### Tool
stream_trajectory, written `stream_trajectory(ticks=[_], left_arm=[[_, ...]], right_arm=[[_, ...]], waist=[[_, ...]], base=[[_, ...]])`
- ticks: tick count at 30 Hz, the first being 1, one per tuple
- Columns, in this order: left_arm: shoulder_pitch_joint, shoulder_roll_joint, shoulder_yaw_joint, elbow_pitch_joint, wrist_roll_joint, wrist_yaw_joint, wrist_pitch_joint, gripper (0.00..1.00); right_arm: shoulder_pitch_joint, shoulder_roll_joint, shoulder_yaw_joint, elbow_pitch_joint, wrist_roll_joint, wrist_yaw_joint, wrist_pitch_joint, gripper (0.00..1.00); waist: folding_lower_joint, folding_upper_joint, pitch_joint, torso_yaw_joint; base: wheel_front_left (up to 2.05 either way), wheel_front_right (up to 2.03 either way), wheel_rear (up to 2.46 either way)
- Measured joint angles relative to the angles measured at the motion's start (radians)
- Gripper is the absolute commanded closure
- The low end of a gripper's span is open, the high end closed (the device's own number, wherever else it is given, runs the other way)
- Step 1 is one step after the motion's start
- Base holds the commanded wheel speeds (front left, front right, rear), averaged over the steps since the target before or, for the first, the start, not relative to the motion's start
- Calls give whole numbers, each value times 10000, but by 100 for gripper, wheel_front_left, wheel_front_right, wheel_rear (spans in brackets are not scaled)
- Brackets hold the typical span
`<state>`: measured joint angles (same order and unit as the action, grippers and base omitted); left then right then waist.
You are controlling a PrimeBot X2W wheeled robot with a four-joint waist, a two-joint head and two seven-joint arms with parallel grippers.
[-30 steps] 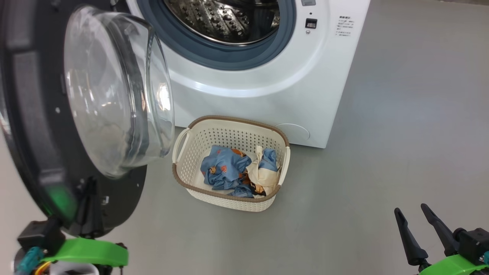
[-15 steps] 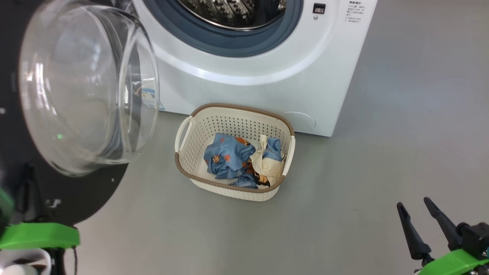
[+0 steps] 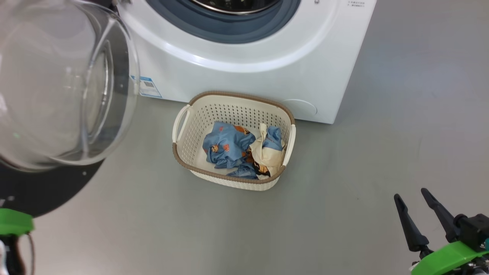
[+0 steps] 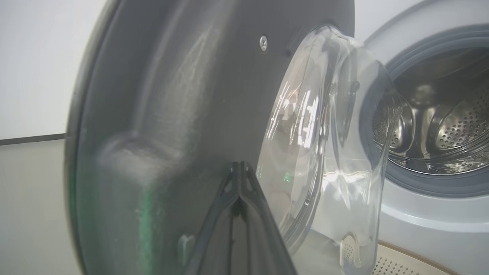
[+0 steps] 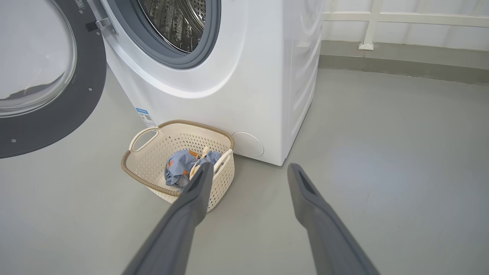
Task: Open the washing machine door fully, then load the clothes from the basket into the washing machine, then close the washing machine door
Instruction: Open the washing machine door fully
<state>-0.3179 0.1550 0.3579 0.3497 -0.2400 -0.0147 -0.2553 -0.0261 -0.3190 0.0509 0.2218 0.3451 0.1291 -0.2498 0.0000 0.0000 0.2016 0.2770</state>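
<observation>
The washing machine door stands swung out at the left, its clear glass bowl bulging toward me. In the left wrist view my left gripper is shut, tips together against the door's black inner face. The white washing machine shows its grey-blue seal and steel drum. On the floor before it sits the cream basket, holding the blue and cream clothes. My right gripper hovers open at the lower right, empty, well right of the basket.
Grey floor spreads in front and to the right of the machine. A blue label sticker sits low on the machine's front. A white wall and railing run behind at the right. My left arm's green wrist piece shows at the lower left.
The door has swung further out to the left, uncovering the blue label, and my left arm went with it. The head camera tilted down. The right gripper has barely moved.
</observation>
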Motion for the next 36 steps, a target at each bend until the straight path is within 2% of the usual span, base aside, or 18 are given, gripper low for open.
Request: stream_trajectory(ticks=[11, 22, 30, 36], left_arm=[[-1338, 886, 1392, 1486, 265, -472, -2, 100], [-2356, 1524, 2234, 2470, 497, -878, -4, 100], [-3046, 2209, 2665, 3340, 604, -989, -12, 100], [-3611, 2506, 2986, 3893, 706, -1039, -12, 100]], right_arm=[[-555, -211, 88, -71, 0, 0, 0, 0], [-966, -278, 301, -148, -4, 0, 0, 0], [-1298, -349, 357, -203, -4, 0, 0, 0], [-1406, -441, 349, -234, -4, 0, 0, 0]], waist=[[0, 0, 608, -103], [0, 0, 1397, -273], [0, 0, 1870, -448], [0, 0, 2129, -519]], base=[[0, 0, 0], [0, 0, 0], [0, 0, 0], [0, 0, 0]])
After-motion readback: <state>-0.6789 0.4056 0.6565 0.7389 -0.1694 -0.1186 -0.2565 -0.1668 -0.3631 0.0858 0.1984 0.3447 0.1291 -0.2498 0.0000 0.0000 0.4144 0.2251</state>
